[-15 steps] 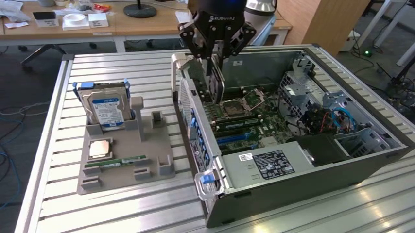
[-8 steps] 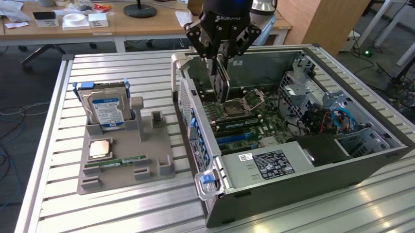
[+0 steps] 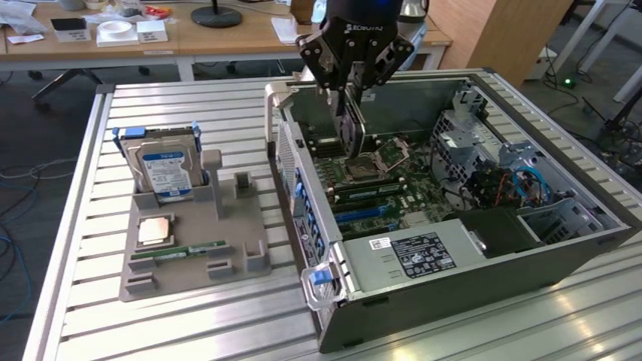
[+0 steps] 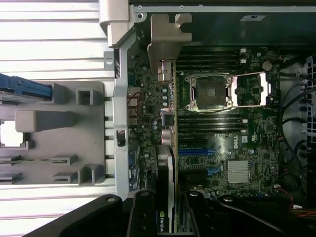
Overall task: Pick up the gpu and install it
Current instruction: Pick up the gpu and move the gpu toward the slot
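Note:
My gripper (image 3: 346, 94) hangs over the open computer case (image 3: 561, 248), shut on the gpu (image 3: 348, 124). The gpu is a thin dark card held on edge, reaching down toward the motherboard (image 3: 392, 188) near the case's rear wall. In the wrist view the gpu (image 4: 167, 163) runs edge-on away from my gripper (image 4: 168, 219). Its tan metal bracket (image 4: 165, 34) stands at the far end by the case's rear panel. The card hangs above the board beside the CPU socket (image 4: 210, 91). Whether it touches a slot I cannot tell.
A grey parts holder (image 3: 225, 226) lies at the exterior view's left on the slatted table (image 3: 150, 105). It carries a blue-labelled hard drive (image 3: 165, 169), a CPU chip (image 3: 153, 231) and a green memory stick (image 3: 180, 250). Drive cages and cables (image 3: 501, 173) crowd the case's far side.

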Controlling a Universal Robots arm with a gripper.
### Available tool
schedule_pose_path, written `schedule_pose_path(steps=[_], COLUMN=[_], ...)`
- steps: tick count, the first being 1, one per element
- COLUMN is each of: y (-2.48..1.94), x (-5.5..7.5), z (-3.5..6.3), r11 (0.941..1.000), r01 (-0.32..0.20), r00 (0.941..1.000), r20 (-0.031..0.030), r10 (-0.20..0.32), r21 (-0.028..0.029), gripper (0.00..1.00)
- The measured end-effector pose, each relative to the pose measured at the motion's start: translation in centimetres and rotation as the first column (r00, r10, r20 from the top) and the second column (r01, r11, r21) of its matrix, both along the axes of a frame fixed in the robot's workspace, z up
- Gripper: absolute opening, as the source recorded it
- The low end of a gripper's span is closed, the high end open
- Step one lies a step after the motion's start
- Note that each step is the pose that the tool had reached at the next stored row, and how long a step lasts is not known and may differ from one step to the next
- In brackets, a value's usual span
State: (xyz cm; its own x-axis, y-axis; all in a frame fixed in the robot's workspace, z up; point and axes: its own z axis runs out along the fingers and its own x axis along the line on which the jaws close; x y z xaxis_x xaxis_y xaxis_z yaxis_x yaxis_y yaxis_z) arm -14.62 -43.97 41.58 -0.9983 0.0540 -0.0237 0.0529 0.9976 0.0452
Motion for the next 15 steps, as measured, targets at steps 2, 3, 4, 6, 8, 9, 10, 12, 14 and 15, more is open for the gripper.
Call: schedule_pose_path(steps=[2, 3, 4, 6, 8, 9, 10, 12, 14, 15], y=[0.01, 0.02, 0.02, 0.03, 0.04, 0.04, 0.05, 0.06, 0.07, 0.08], x=[0.3, 0.5, 0.6, 0.9, 1.2, 1.3, 1.5, 1.8, 2.1, 2.3], z=[0.00, 0.00, 0.00, 0.00, 0.00, 0.00, 0.00, 0.00, 0.00, 0.00], r11=[1.0000, 1.0000, 1.0000, 1.0000, 1.0000, 1.0000, 1.0000, 1.0000, 1.0000, 1.0000], r01=[0.000, 0.000, 0.000, 0.000, 0.000, 0.000, 0.000, 0.000, 0.000, 0.000], r00=[1.0000, 1.0000, 1.0000, 1.0000, 1.0000, 1.0000, 1.0000, 1.0000, 1.0000, 1.0000], r20=[-0.0001, 0.0000, 0.0000, 0.0000, 0.0000, 0.0000, 0.0000, 0.0000, 0.0000, 0.0000], r10=[0.000, 0.000, 0.000, 0.000, 0.000, 0.000, 0.000, 0.000, 0.000, 0.000], r21=[-0.0001, -0.0001, 0.0000, 0.0000, 0.0000, 0.0000, 0.0000, 0.0000, -0.0001, 0.0000], gripper=[0.26, 0.26, 0.26, 0.26, 0.26, 0.26, 0.26, 0.26, 0.26, 0.26])
